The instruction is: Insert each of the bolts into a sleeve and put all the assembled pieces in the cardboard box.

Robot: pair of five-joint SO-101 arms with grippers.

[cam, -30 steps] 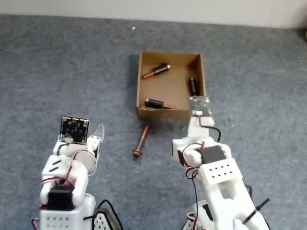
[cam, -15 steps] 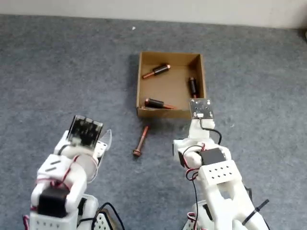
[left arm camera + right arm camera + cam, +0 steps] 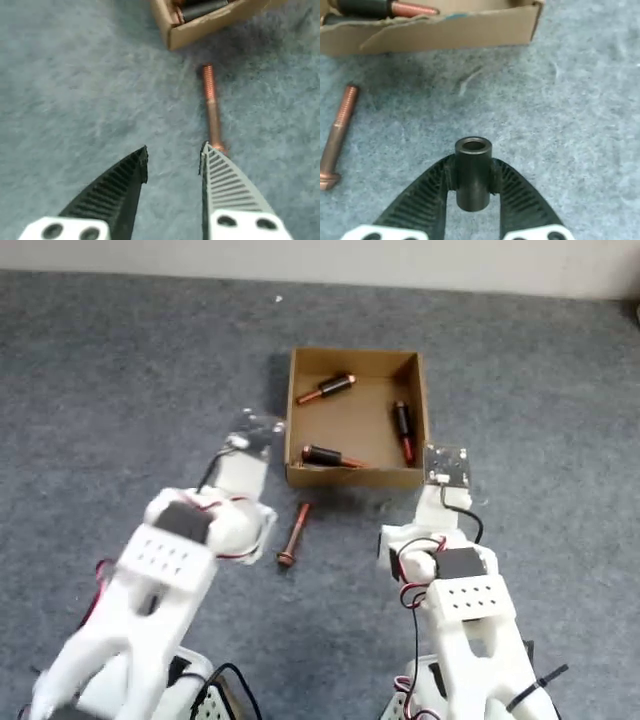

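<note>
Loose copper bolt (image 3: 293, 535) lies on the grey carpeted counter (image 3: 120, 370), just near of the cardboard box (image 3: 350, 477), below its near-left corner. Threaded end points toward the box wall, head toward the near side. Left hand (image 3: 175, 150) sits released over the counter at the bolt's near end, jaws spread with nothing between them. The tip of the pale finger (image 3: 222, 185) sits right at the bolt head; contact cannot be told. The dark finger (image 3: 117, 185) is off to the left of the bolt, apart from it. To the right of the bolt, right hand (image 3: 472, 162) is clenched on a black sleeve (image 3: 472, 175), which is pinched at its sides between both jaws, open bore showing at the end past the fingertips. This hand is at the box's near-right corner, outside the wall. Inside the box lie three assembled pieces: one at far left (image 3: 326, 388), one along the right wall (image 3: 403, 426), one along the near wall (image 3: 328, 457).
</note>
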